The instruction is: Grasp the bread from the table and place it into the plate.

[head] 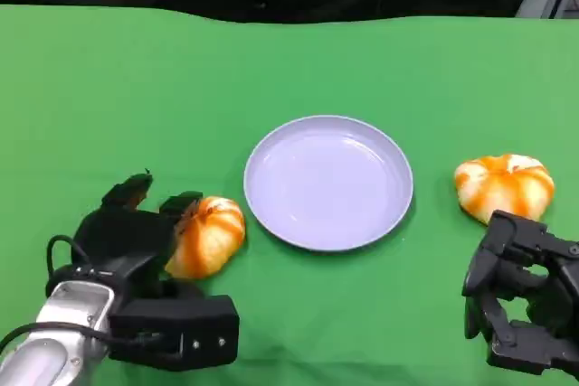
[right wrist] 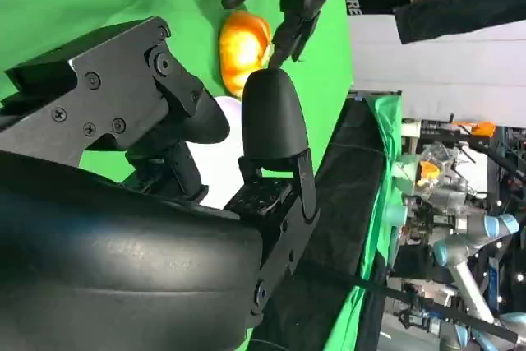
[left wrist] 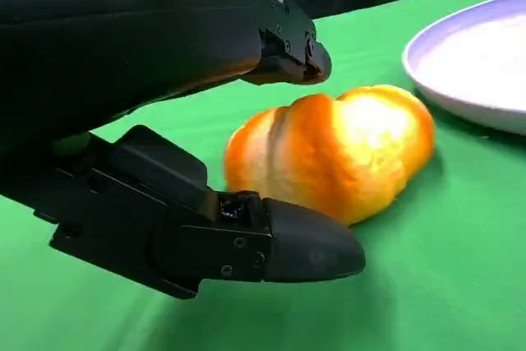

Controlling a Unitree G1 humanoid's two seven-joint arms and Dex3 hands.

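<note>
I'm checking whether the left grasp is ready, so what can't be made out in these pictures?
- Head view: the left hand covers the near side of the left bread, so contact there is hidden.
- Left wrist view: the plate is cut off by the edge; the bread's underside is hidden.
- Right wrist view: the right hand blocks most of the plate.
- Head view: the right hand is cut off at the corner.

Left hand (head: 136,232) covers the near side of the bread (head: 208,234); whether its fingers (left wrist: 304,248) touch the bread on either side can't be told. The plate (left wrist: 485,63), beyond the fingertips, is cut by the left wrist picture's edge. Right hand (head: 525,291) is cut by the head picture's edge, finger state unclear, and its shell blocks the lower left of the right wrist view.
</note>
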